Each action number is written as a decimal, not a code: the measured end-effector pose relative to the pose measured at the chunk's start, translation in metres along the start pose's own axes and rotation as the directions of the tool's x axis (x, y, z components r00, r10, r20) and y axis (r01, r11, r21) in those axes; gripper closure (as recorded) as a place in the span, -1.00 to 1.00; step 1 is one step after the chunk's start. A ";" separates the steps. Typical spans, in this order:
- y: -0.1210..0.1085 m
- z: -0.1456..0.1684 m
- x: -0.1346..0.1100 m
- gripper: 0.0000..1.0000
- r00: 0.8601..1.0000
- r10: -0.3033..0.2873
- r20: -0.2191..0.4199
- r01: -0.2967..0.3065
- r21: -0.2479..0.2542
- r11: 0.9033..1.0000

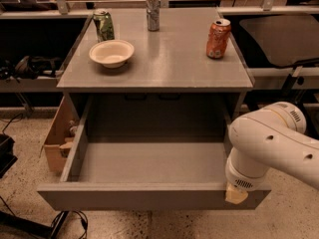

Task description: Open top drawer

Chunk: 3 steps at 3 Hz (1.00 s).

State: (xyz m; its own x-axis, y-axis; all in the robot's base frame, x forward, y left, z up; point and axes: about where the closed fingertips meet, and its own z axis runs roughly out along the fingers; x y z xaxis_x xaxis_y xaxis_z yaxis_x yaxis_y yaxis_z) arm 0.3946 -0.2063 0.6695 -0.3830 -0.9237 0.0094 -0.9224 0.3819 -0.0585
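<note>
The top drawer (149,163) of the grey cabinet stands pulled far out toward me, its deep grey box interior bare. Its flat front (134,199) runs along the bottom of the view. My white arm (271,143) comes in from the right and bends down over the drawer's front right corner. The gripper (235,195) sits at that corner, against the top edge of the drawer front; only its pale tip shows below the wrist. The lower drawer fronts are hidden under the open drawer.
On the cabinet top (164,59) stand a green can (103,25), a silver can (153,12), an orange can (218,38) and a white bowl (111,53). A cardboard box (59,136) leans at the cabinet's left. Cables (60,220) lie on the floor at lower left.
</note>
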 end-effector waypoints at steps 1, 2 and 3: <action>0.000 0.000 0.000 0.21 1.000 0.000 0.000 0.000 0.000 1.000; 0.000 0.000 0.000 -0.25 1.000 0.000 0.000 0.000 0.000 1.000; -0.004 -0.008 0.001 -0.72 1.000 -0.023 -0.007 0.023 0.012 1.000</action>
State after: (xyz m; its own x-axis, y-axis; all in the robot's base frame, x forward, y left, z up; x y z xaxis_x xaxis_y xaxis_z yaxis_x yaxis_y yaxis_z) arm 0.3974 -0.2084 0.6776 -0.3622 -0.9319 0.0173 -0.9302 0.3602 -0.0698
